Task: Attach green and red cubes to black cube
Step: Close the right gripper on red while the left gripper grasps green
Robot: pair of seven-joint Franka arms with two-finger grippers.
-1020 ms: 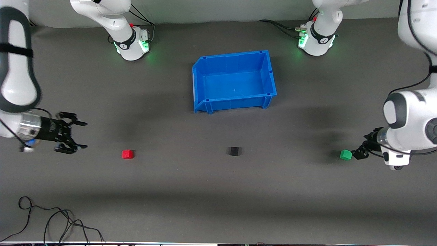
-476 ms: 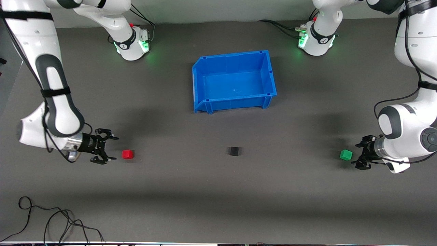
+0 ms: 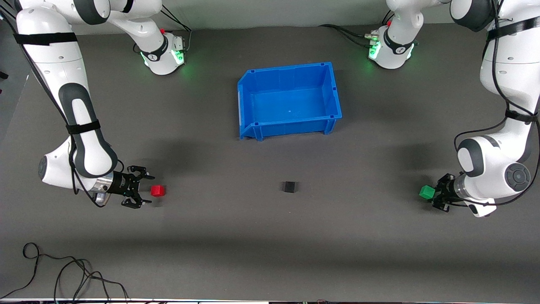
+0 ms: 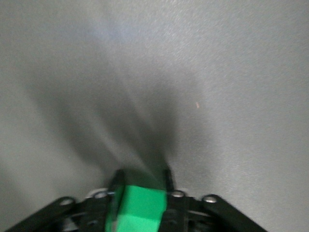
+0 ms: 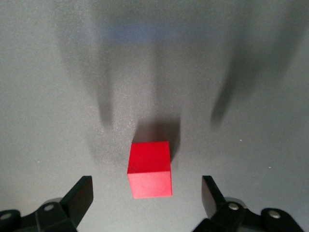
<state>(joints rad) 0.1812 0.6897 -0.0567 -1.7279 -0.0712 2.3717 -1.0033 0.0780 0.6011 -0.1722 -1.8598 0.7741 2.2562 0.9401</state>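
Green cube (image 4: 140, 209) is seen clamped between left gripper (image 4: 141, 186) fingers in left wrist view; red cube (image 5: 150, 169) is framed, untouched, by wide-open right gripper (image 5: 147, 191).

No text, label, brand, number or sign could be read on anything in these views.
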